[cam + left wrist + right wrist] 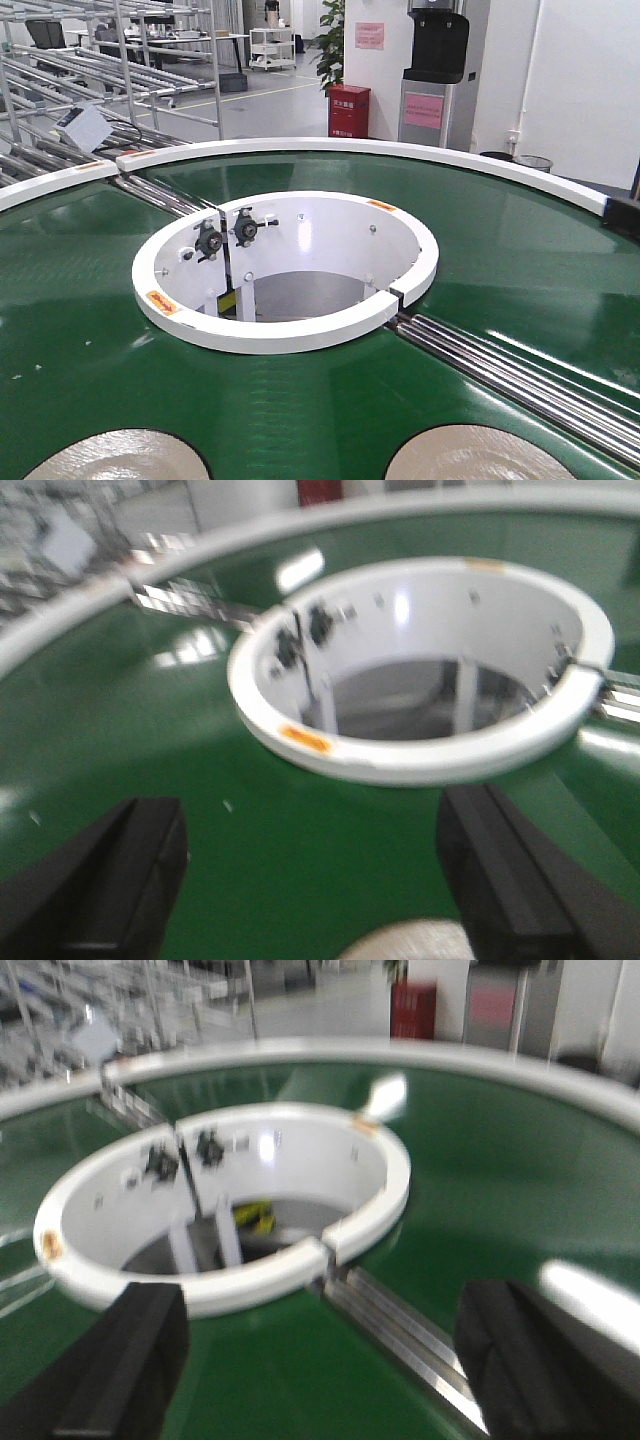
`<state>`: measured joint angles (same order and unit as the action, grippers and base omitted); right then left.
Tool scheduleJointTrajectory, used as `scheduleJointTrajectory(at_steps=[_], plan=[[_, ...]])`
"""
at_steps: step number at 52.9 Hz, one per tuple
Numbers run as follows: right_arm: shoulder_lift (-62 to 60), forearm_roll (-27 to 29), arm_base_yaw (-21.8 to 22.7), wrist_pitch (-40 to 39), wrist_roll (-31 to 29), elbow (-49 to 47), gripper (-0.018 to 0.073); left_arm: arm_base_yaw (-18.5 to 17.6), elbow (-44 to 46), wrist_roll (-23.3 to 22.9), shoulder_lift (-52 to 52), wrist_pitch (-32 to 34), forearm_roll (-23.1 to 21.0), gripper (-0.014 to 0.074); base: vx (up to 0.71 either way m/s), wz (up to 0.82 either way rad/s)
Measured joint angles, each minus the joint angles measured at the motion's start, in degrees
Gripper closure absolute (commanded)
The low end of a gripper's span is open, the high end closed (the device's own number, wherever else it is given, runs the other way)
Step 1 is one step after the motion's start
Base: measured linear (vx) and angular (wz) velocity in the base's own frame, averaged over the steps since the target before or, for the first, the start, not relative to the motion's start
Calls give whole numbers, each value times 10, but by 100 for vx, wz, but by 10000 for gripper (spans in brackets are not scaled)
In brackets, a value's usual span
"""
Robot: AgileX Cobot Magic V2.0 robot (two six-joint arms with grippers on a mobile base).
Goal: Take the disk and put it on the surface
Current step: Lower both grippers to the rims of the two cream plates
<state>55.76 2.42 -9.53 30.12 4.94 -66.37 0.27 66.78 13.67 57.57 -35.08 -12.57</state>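
Plainly, the left disk (pixel 115 455) and right disk (pixel 470 453) are flat, pale beige rounds with a faint speckle, lying well apart on the green belt (pixel 520 240) at the front view's bottom edge. Only the left wrist view shows the left gripper (pixel 310 820), spread wide above the belt, with one disk (pixel 405 942) peeking between its fingers. The right wrist view shows the right gripper (pixel 325 1305), likewise spread, over the steel rollers (pixel 400 1330).
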Motion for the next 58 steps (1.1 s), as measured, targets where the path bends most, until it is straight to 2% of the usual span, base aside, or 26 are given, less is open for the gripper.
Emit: scheduleJointTrajectory(at_steps=[6,13,17,18,24,28,31,39,44,51,58], plan=[[75,87,0,77,-38,-58,20,0,52,35,77,-79,-86,33,0,0],[164,259,0,167,-161,-104,20,0,78,125,164,-167,-229,33,0,0],[202,338,0,211,-210,-118,20,0,80,157,203,-196,-274,33,0,0],[244,379,0,246,-249,-122,20,0,82,174,232,-213,-273,33,0,0],[275,380,14,270,-262,-123,20,5,82,176,254,-232,-224,33,0,0],[289,380,52,288,-263,-123,20,24,81,167,262,-245,-189,33,0,0],[296,380,87,295,-264,-123,20,43,76,160,263,-243,-178,33,0,0],[312,400,195,307,-265,-123,20,94,34,158,266,-226,-169,33,0,0],[325,420,243,308,-274,-123,20,114,4,159,275,-208,-169,33,0,0],[351,437,278,308,-284,-123,20,135,-33,160,296,-184,-169,33,0,0],[382,445,283,308,-294,-123,20,145,-44,160,322,-174,-169,33,0,0]])
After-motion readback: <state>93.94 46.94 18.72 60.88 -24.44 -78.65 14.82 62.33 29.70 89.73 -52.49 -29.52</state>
